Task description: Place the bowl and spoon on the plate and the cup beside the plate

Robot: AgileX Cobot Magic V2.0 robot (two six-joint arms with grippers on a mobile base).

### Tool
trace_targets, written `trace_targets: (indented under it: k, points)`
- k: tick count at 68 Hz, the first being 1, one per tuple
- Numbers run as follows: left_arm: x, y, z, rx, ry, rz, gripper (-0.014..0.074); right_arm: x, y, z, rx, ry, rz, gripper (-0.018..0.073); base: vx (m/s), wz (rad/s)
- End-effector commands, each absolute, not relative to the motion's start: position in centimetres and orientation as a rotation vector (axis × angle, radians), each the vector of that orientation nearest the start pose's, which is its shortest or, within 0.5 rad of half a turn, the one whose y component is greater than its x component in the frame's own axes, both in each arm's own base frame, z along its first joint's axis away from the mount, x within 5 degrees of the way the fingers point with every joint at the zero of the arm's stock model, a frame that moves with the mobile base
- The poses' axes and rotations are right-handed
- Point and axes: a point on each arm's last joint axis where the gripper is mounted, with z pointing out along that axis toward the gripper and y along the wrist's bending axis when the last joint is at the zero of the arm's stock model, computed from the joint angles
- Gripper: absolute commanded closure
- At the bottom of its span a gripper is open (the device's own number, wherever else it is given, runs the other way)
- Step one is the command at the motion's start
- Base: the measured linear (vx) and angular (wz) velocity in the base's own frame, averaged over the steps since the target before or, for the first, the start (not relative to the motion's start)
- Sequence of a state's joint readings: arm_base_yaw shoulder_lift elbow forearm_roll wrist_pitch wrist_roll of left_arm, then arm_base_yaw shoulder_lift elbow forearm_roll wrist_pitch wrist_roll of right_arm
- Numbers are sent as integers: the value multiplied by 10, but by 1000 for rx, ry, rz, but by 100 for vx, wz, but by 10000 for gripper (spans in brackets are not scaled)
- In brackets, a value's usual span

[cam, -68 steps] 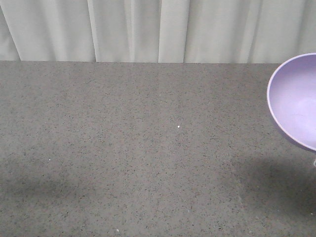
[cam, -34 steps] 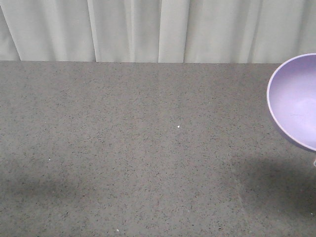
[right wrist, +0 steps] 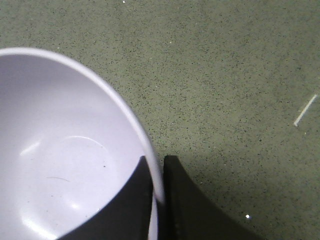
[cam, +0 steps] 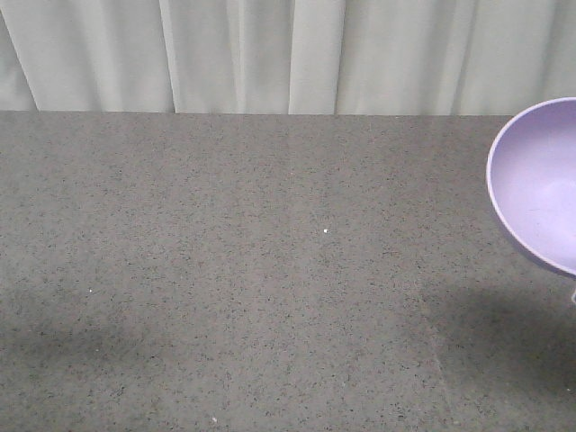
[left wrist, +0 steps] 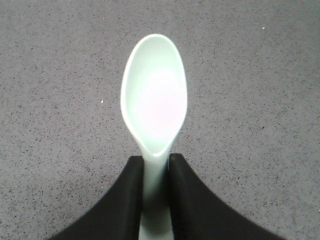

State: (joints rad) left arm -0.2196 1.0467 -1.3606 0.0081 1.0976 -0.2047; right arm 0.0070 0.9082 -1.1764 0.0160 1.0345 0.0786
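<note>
The lilac bowl [cam: 540,184] hangs tilted above the grey table at the right edge of the front view, its opening facing left. In the right wrist view my right gripper [right wrist: 157,165] is shut on the bowl's [right wrist: 60,150] rim, one finger inside and one outside. My left gripper [left wrist: 156,160] is shut on the handle of the pale mint-green spoon [left wrist: 153,97], whose scoop points away from the fingers over bare table. The plate and the cup are out of view.
A grey speckled tabletop [cam: 252,270] fills the views, backed by a pale curtain [cam: 270,54]. A short white streak [right wrist: 305,110] lies on the table at the right of the right wrist view.
</note>
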Motion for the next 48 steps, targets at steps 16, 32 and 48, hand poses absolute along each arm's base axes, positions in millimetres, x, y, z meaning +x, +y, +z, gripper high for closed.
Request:
trace_targets:
  k: [16,32,48]
  points:
    - [176,-40,461,23,2181,-245,603,155,2,434,80,2152,68,565,0,0]
    - [176,-40,461,23,2181,-245,603,155,2,434,80,2152,68,565,0,0]
    - [176,-40,461,23,2181,-245,603,155,2,434,80,2153,68,565,-1,-3]
